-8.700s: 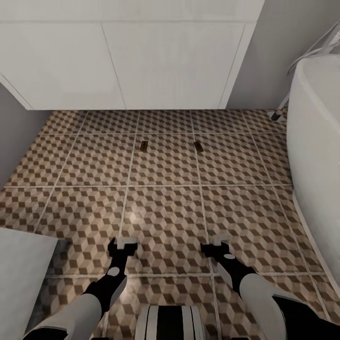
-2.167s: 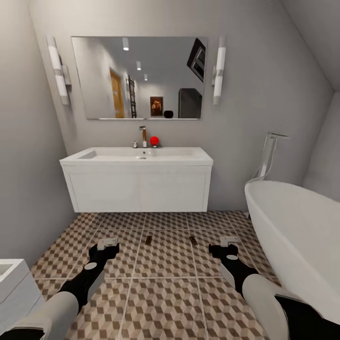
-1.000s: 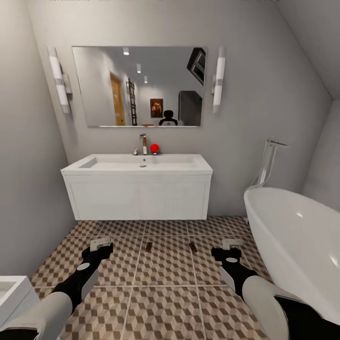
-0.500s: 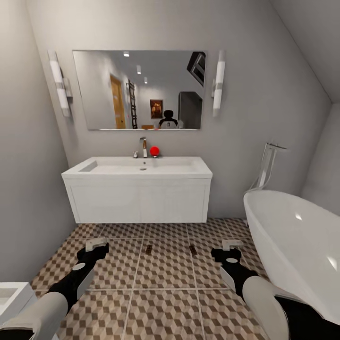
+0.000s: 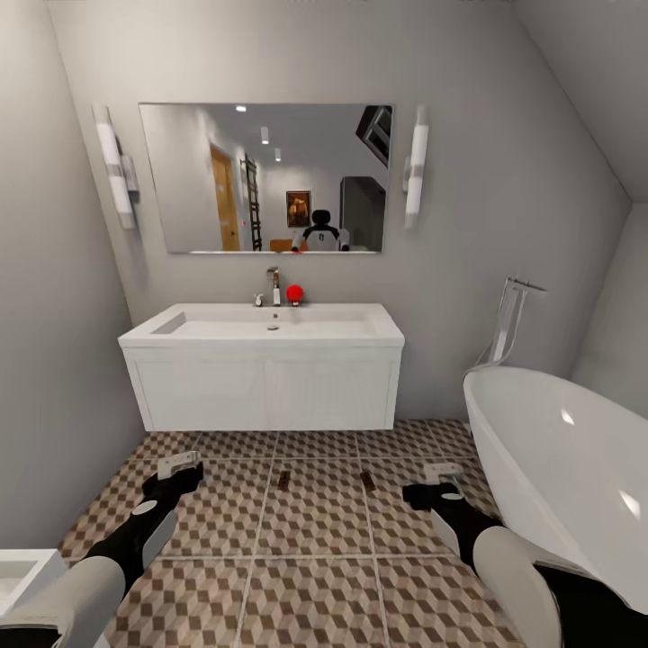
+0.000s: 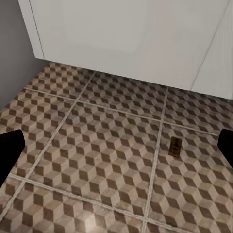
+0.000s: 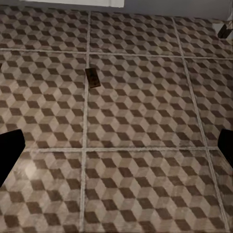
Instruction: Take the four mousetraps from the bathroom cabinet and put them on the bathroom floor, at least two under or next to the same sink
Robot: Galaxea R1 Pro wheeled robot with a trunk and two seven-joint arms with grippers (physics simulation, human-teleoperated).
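Mousetraps, two small flat brown boards: one and the other lie flat on the cube-patterned brown, beige and grey tiled bathroom floor, well apart from each other, just in front of the wide white rectangular sink on its white two-door wall-hung vanity. Left wrist view: one trap beside a grout line, near the vanity front. Right wrist view: one trap touching a grout line. Left end effector spread, nothing between the fingers, above the floor. Right end effector likewise spread and empty. White oval bathtub at the robot's right. Small red ball beside the chrome faucet
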